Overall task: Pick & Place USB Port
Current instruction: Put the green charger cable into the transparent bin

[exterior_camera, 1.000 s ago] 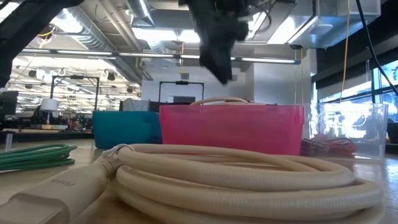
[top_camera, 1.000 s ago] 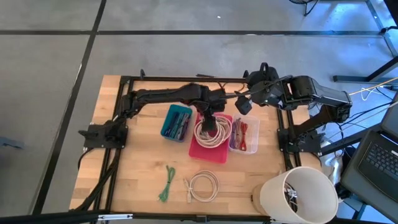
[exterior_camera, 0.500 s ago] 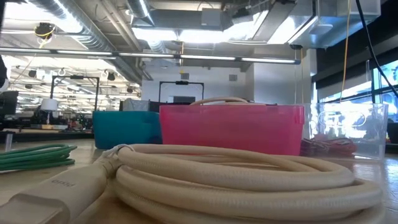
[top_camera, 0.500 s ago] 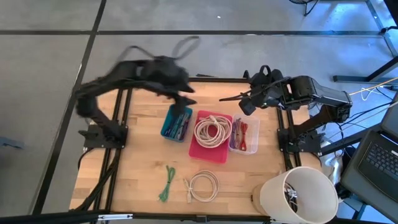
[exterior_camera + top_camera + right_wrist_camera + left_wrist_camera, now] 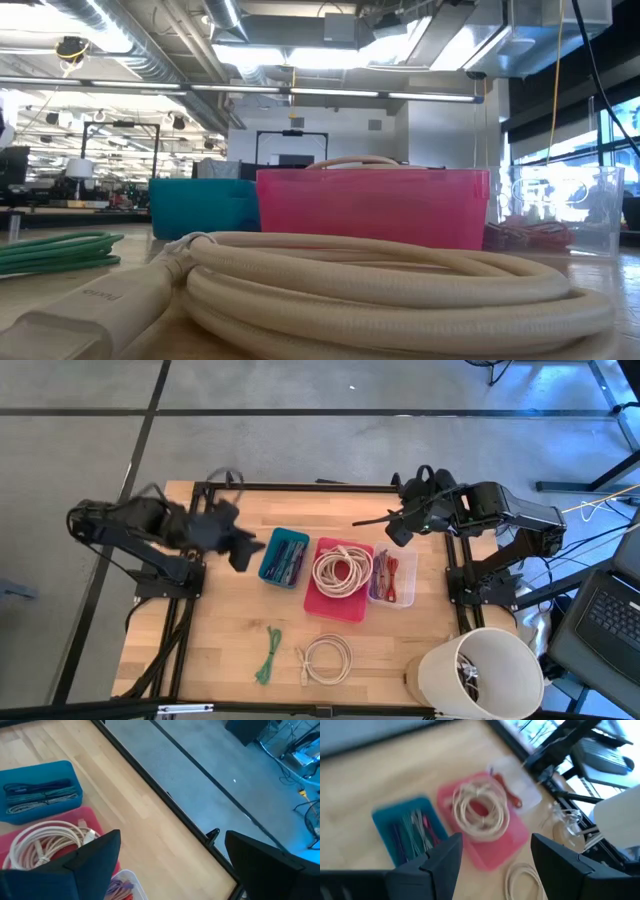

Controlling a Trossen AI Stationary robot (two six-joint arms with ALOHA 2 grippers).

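A cream coiled cable [image 5: 340, 570] lies in the pink bin [image 5: 330, 605]; the left wrist view shows it too [image 5: 480, 810]. A second cream coil [image 5: 326, 658] lies on the wood near the front edge, its plug end [image 5: 90, 300] close to the low camera. A green cable [image 5: 268, 654] lies left of it. My left gripper [image 5: 244, 548] hangs open above the table, left of the blue bin [image 5: 285, 557], with nothing between its fingers [image 5: 495, 870]. My right gripper [image 5: 393, 532] is open and empty above the far right [image 5: 175, 865].
The blue bin holds several thin cables. A clear bin [image 5: 393, 578] with red cables stands right of the pink one. A white bucket [image 5: 480, 672] stands at the front right corner. Black frame rails [image 5: 300, 487] run along the table's far and side edges.
My left gripper has risen from the coil in the pink bin and swung fast toward the table's left edge, rolling as it went; it has left the low view. The cream coil stays in the pink bin. My right arm has kept still.
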